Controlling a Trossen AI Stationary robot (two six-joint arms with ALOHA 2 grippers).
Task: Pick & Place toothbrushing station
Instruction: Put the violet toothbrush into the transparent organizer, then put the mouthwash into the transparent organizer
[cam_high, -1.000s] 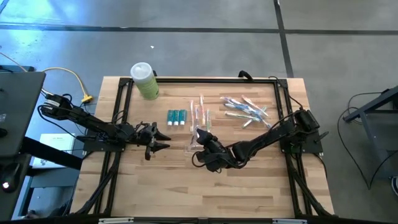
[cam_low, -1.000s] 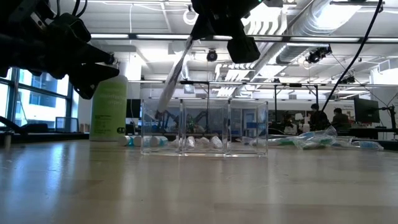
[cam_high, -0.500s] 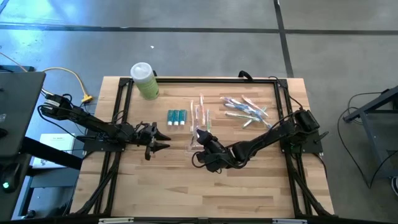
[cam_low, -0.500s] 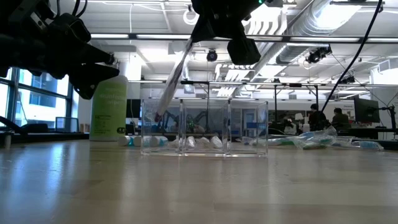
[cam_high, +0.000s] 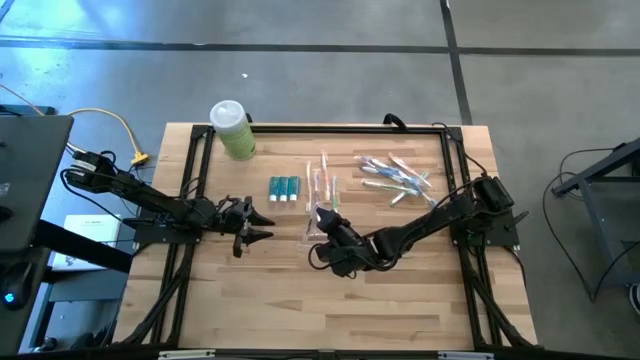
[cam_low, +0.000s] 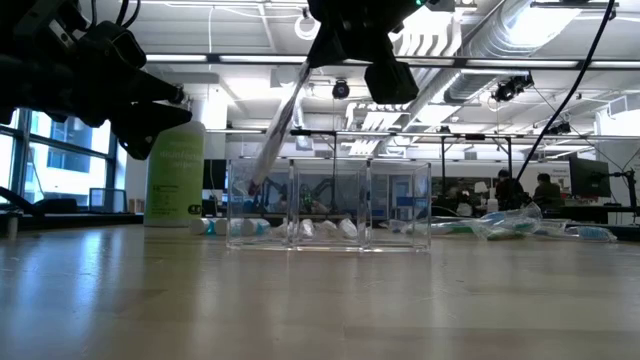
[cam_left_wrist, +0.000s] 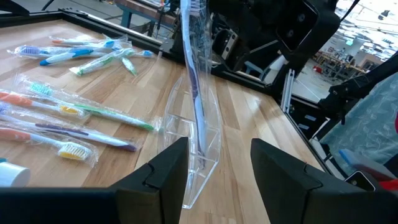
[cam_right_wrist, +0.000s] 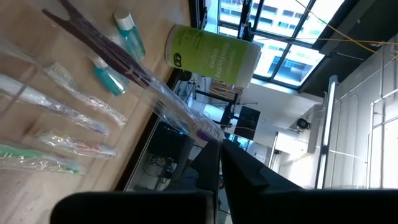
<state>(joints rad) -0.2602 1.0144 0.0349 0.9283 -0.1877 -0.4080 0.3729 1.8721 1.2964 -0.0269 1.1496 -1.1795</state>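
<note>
Right tool (cam_high: 322, 218) pinches a wrapped toothbrush (cam_low: 275, 135), tip already dipping into the clear organizer's (cam_low: 330, 205) left compartment, so it wants a straight, slow drop before letting go, while the left tool (cam_high: 262, 226) waits part-open, empty, leftward.

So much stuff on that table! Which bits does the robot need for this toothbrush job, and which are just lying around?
For the job:
- wrapped toothbrush held in the right end effector
- clear organizer
- loose wrapped toothbrushes
- small toothpaste tubes

Just lying about:
- green wipes canister
- yellow cable
- left end effector, waiting open
</note>
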